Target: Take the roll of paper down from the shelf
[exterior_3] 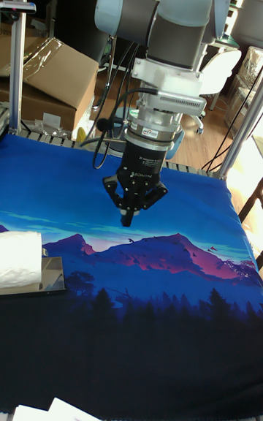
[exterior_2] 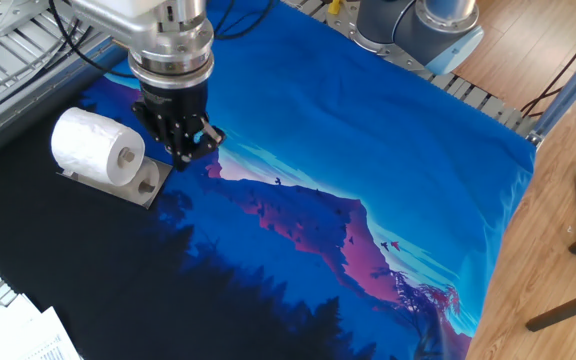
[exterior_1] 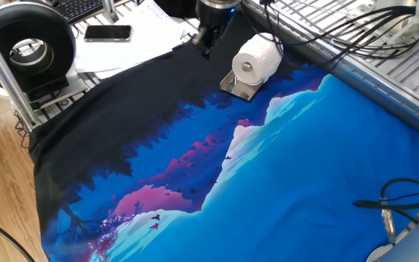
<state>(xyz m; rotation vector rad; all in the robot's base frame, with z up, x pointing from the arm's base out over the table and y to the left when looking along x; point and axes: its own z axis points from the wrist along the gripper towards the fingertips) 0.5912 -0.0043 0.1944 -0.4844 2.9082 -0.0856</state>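
Observation:
The roll of paper (exterior_1: pixel 257 60) (exterior_2: pixel 93 147) (exterior_3: pixel 18 259) is white and lies on its side on the shelf (exterior_1: pixel 240 89) (exterior_2: pixel 148 185) (exterior_3: pixel 50 275), a small silvery holder on the dark part of the printed cloth. My gripper (exterior_1: pixel 208 44) (exterior_2: pixel 190 150) (exterior_3: pixel 128 218) hangs well above the cloth, to the side of the roll's open-core end and apart from it. Its fingers come together at one tip in the tall fixed view, with nothing between them.
A big black spool (exterior_1: pixel 24 44), a phone (exterior_1: pixel 108 32) and papers (exterior_1: pixel 133 36) lie beyond the cloth's edge. Wire racks with cables (exterior_1: pixel 355 33) border the roll's far side. The robot base (exterior_2: pixel 418 20) stands at the cloth's corner. A cardboard box (exterior_3: pixel 51 77) sits behind.

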